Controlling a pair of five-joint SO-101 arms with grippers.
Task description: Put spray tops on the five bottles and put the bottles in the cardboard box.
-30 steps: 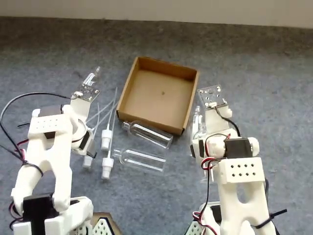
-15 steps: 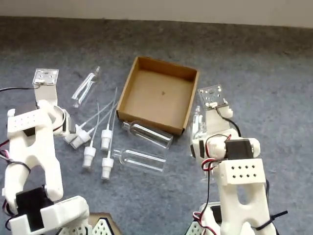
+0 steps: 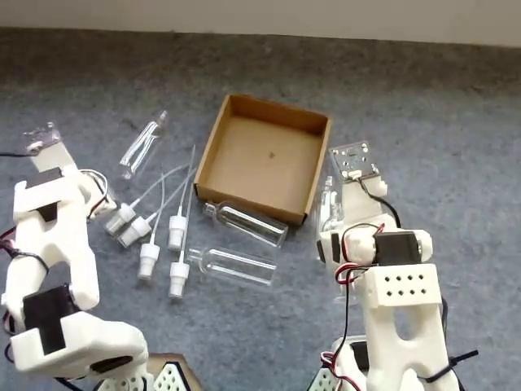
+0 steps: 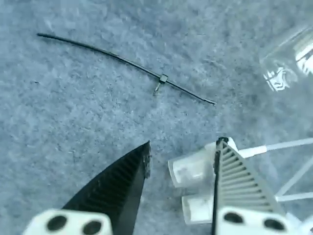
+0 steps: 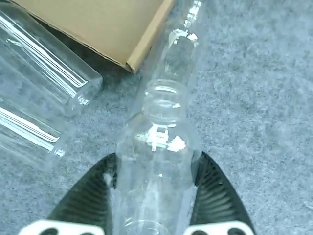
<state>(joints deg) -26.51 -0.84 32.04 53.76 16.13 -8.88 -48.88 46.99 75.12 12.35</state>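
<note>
My left gripper (image 4: 183, 147) is open and low over the carpet, with the head of a white spray top (image 4: 188, 171) between its fingertips and a second spray top (image 4: 198, 210) just behind. In the high view several spray tops (image 3: 148, 259) lie beside the left arm (image 3: 49, 220). My right gripper (image 5: 156, 196) is shut on a clear bottle (image 5: 156, 147) that has no top, beside the cardboard box (image 3: 277, 112). Another bottle (image 5: 178, 44) lies just beyond it. Two bottles (image 3: 244, 224) (image 3: 236, 265) lie in front of the box, and one bottle (image 3: 145, 142) lies to its left.
A black cable tie (image 4: 127, 61) lies on the grey carpet beyond the left gripper. The box corner (image 5: 132, 58) is close to the held bottle. Open carpet stretches to the right of the right arm (image 3: 395, 285).
The left arm has swung left, away from the bottle beside the box, and come down by the leftmost spray tops. The right arm and its bottle have not moved.
</note>
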